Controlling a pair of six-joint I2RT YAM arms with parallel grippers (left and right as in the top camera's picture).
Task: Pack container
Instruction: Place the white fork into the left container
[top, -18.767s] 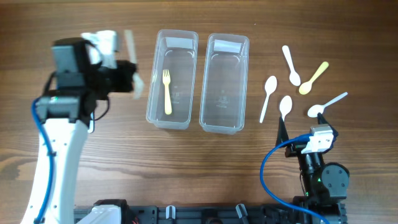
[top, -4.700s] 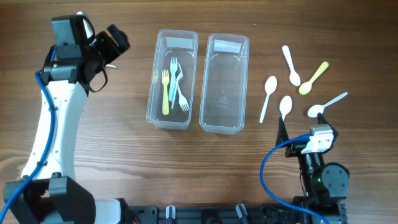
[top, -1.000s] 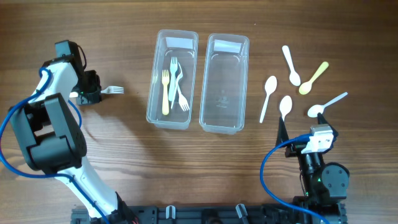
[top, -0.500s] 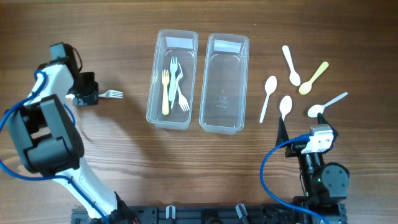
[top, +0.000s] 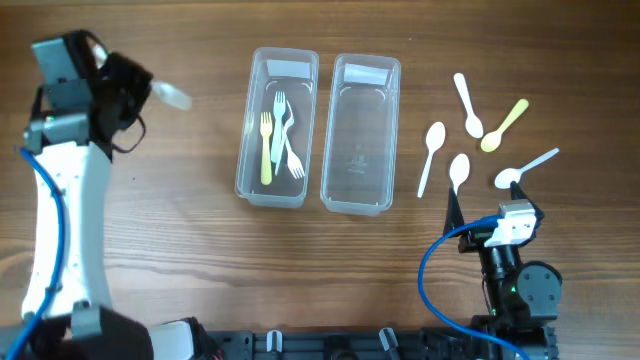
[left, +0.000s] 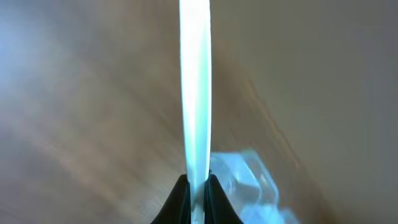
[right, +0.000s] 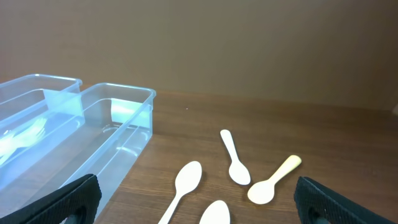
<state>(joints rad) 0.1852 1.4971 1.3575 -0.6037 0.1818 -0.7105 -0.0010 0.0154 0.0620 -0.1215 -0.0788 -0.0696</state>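
My left gripper (top: 138, 92) is shut on a white fork (top: 172, 96) and holds it above the table at the far left; the left wrist view shows its handle (left: 195, 74) clamped between the jaws (left: 196, 182). The left clear container (top: 246, 140) holds three forks, a yellow one (top: 268, 150) among them. The right clear container (top: 333, 150) has nothing in it. Several spoons lie to its right: white ones (top: 432, 150) and a yellow one (top: 505, 125). My right gripper (top: 475, 225) is open near the front edge, in front of the spoons (right: 186, 180).
The containers stand side by side in the middle of the wooden table, also seen in the right wrist view (right: 118, 93). The left arm's white link (top: 60, 220) runs along the left edge. A blue cable (top: 435, 275) loops by the right arm.
The left gripper was low at the table by the white fork. It has now risen and swung up-left with the fork in its jaws. The right arm has not moved.
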